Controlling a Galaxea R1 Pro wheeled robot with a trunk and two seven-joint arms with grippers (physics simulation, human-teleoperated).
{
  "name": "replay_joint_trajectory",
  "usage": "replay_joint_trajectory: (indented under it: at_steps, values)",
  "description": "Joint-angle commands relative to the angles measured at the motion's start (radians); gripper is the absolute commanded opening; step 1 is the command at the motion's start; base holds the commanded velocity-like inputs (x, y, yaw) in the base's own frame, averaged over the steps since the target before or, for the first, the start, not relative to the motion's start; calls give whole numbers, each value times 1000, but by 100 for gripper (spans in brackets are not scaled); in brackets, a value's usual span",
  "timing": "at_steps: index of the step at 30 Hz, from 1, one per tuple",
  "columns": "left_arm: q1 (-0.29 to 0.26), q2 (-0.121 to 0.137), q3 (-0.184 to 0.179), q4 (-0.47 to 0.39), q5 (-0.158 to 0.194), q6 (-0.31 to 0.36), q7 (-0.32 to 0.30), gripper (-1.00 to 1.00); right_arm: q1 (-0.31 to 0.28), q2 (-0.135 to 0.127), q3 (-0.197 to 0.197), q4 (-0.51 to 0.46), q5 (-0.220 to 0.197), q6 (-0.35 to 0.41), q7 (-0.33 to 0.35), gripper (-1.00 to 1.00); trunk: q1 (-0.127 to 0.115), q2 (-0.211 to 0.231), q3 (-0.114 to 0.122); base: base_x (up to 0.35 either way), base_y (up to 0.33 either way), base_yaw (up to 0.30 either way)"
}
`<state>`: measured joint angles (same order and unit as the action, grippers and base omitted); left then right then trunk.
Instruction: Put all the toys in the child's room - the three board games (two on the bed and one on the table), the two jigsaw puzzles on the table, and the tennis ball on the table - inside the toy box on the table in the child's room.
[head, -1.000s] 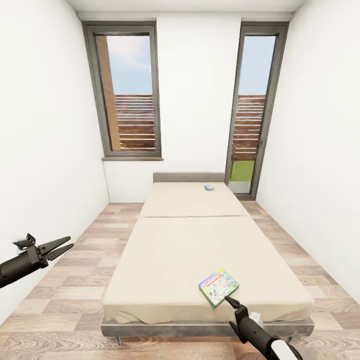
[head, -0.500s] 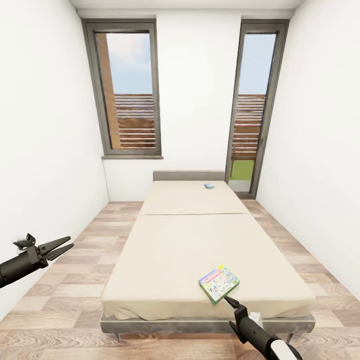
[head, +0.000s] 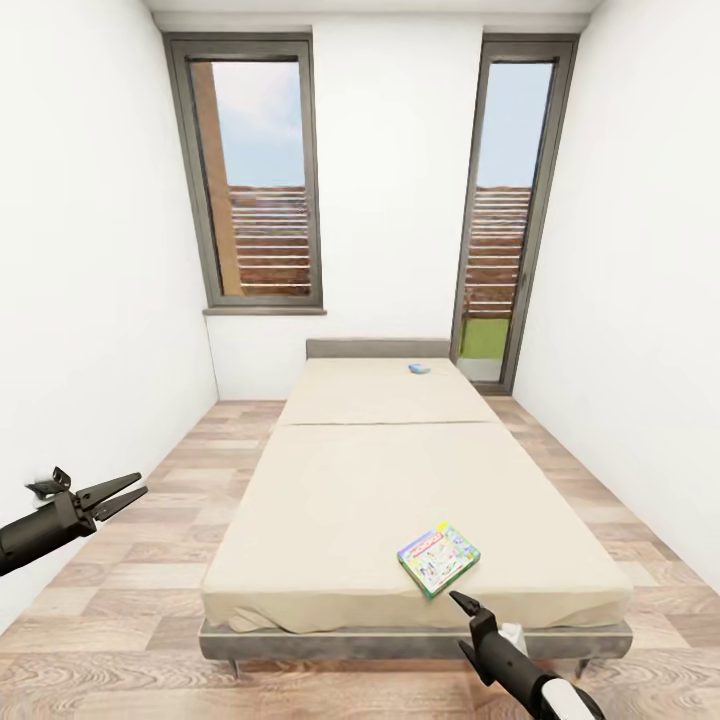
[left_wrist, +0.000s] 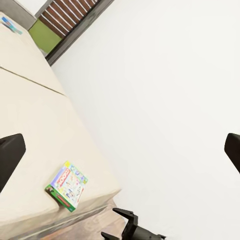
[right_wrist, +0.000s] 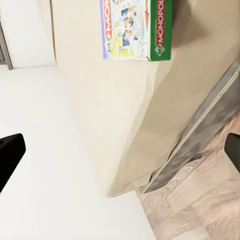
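The bed (head: 400, 480) is plain beige, on a grey frame. Near its foot lies a board game (head: 438, 557) with a green edge and a pale, many-coloured cover; the right wrist view shows white "MONOPOLY" lettering on the green. At the bed's head sits a small blue game (head: 419, 368). Around the bed, the floor (head: 150, 560) is brown wood-grain planks, and the walls (head: 90, 300) are white. Behind the bed's head, the window (head: 262, 180) frames are dark grey. Both grippers (head: 110, 497) (head: 462, 603) are black.

A board game (head: 438, 557) lies on the bed (head: 340, 500), near the foot edge and toward the right corner. Another small thing (head: 419, 368) lies far back by the head edge, right of the middle. The bed stands on the floor (head: 130, 590).
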<state>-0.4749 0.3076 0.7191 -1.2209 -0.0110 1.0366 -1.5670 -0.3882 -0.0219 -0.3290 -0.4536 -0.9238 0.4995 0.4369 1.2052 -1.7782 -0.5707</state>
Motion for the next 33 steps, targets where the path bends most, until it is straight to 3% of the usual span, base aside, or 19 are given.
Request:
replay_joint_trajectory:
  at_steps: [1,16,33]
  values:
    - [-1,0,1,0,-1,11,-4,100,-3,0,-6,0,-4,3,1,100,4,-8,-4,0,0,0]
    - [-1,-2,0,0,-1,11,-4,100,-26,20,-6,11,-6,-139,1,100,61,-113,-51,0,0,0]
    - [-1,-1,2,0,-1,11,-4,100,-28,21,-6,1,-6,-154,2,100,127,-232,-105,0,0,0]
